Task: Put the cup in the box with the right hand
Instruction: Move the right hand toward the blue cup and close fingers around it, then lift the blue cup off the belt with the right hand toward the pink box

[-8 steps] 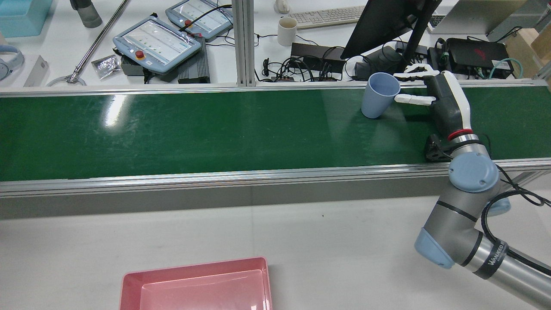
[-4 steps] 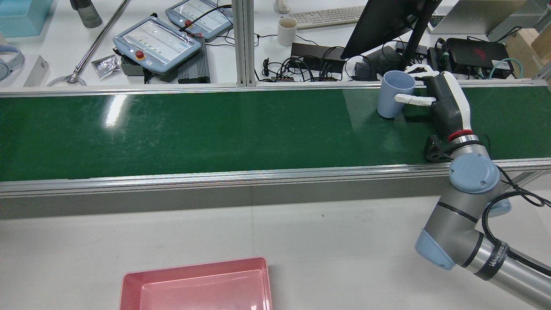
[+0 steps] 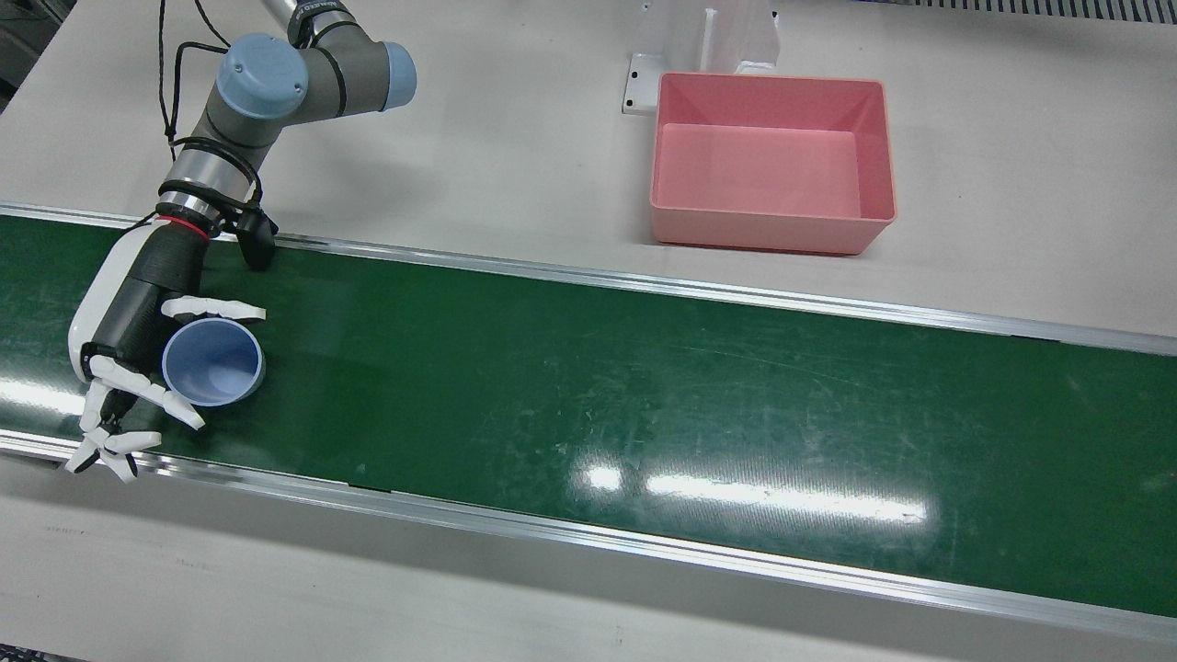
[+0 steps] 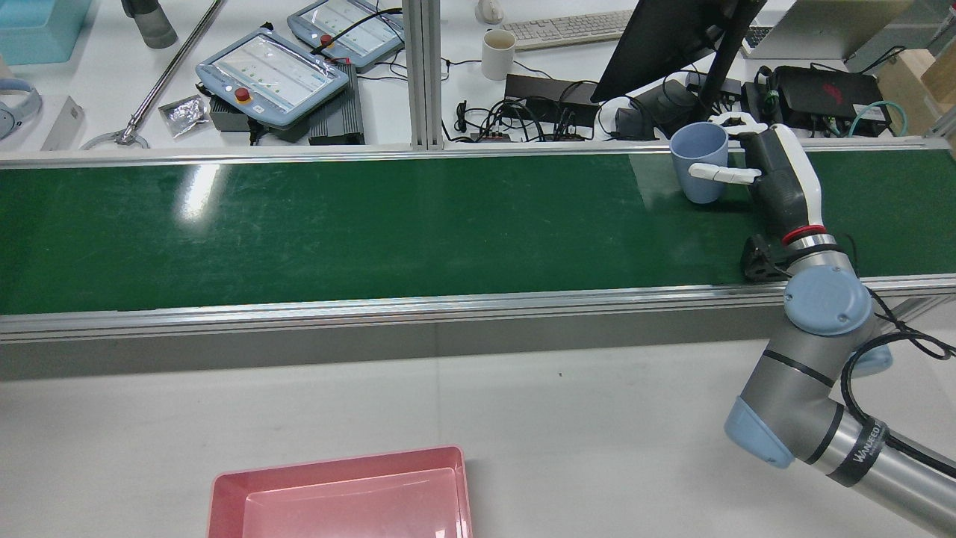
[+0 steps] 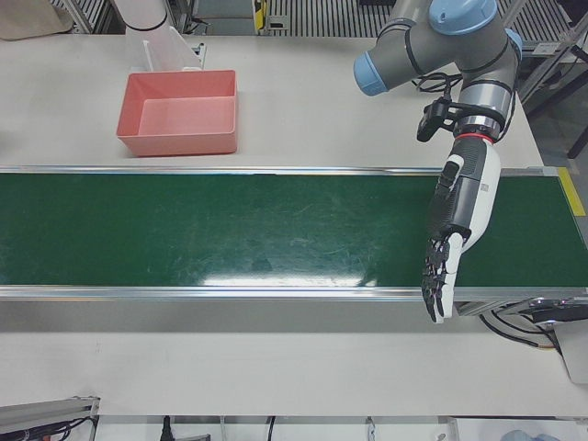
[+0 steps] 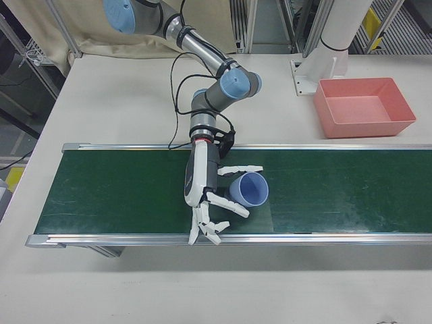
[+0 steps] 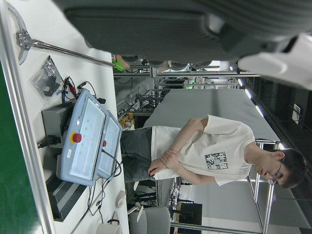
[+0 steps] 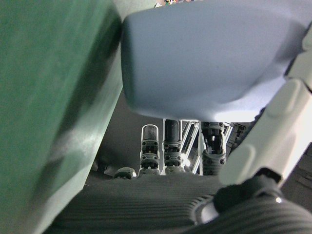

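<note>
1. In the rear view my fingers behind the blue cup (image 4: 700, 170) are hidden by it
2. The pink box (image 4: 340, 495) is cut off by that view's bottom edge
3. My right hand view blurs the cup's wall, rim out of frame
4. I can't tell whether my right hand (image 3: 138, 349) grips or merely brackets the cup

A pale blue cup (image 3: 212, 362) sits on a dark green belt (image 3: 644, 386) edged in silver. The box (image 3: 771, 162) is pink, the table (image 3: 515, 138) off-white, and the right robot hand (image 3: 129, 349) black with white fingers.
</note>
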